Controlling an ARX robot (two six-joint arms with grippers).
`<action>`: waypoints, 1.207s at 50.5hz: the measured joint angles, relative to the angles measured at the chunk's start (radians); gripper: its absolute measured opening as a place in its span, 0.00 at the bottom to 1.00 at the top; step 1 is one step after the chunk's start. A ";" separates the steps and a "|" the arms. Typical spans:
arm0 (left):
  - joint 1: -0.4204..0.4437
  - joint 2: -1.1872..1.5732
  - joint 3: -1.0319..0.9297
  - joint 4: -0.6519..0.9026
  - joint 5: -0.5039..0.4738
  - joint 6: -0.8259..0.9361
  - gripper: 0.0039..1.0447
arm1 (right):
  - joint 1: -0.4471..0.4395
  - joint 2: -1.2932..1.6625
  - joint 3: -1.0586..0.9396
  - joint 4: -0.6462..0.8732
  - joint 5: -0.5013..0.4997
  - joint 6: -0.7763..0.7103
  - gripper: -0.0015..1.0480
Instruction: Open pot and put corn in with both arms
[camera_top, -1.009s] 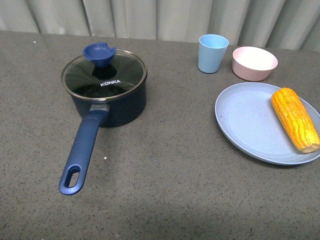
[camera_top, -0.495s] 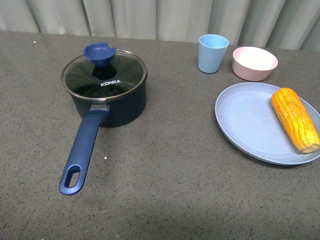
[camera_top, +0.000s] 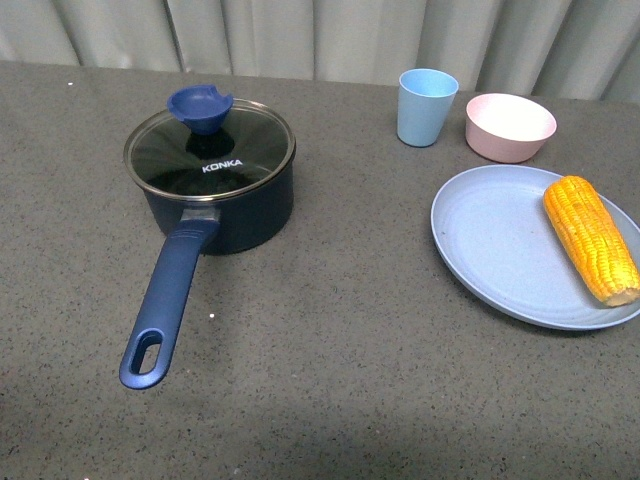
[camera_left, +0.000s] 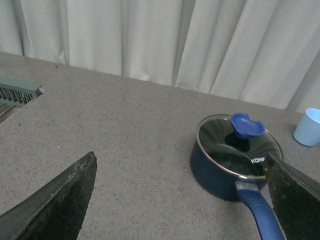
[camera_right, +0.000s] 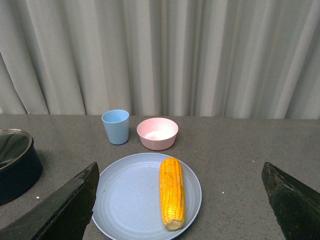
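Note:
The dark navy pot (camera_top: 215, 200) stands at the left of the table with its glass lid (camera_top: 209, 151) and blue knob (camera_top: 199, 107) on, its long handle (camera_top: 165, 296) pointing toward me. The corn (camera_top: 590, 238) lies on a light blue plate (camera_top: 500, 250) at the right. Neither arm shows in the front view. My left gripper (camera_left: 182, 200) is open, held back from the pot (camera_left: 230, 165), nothing between its fingers. My right gripper (camera_right: 185, 205) is open too, hanging short of the corn (camera_right: 171, 191) on the plate (camera_right: 130, 200).
A light blue cup (camera_top: 426, 107) and a pink bowl (camera_top: 509, 126) stand behind the plate. Pale curtains close off the far edge. A green rack (camera_left: 17, 92) shows off to one side in the left wrist view. Grey tabletop (camera_top: 330, 380) lies between pot and plate.
Almost nothing differs; the whole front view has shifted by a pixel or two. Pot, lid and corn stay where they were.

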 joint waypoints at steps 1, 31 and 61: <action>-0.006 0.059 0.009 0.048 -0.006 0.000 0.94 | 0.000 0.000 0.000 0.000 0.000 0.000 0.91; -0.143 1.152 0.388 0.610 -0.053 -0.080 0.94 | 0.000 0.000 0.000 0.000 0.000 0.000 0.91; -0.216 1.499 0.706 0.630 0.010 -0.124 0.94 | 0.000 0.000 0.000 0.000 0.000 0.000 0.91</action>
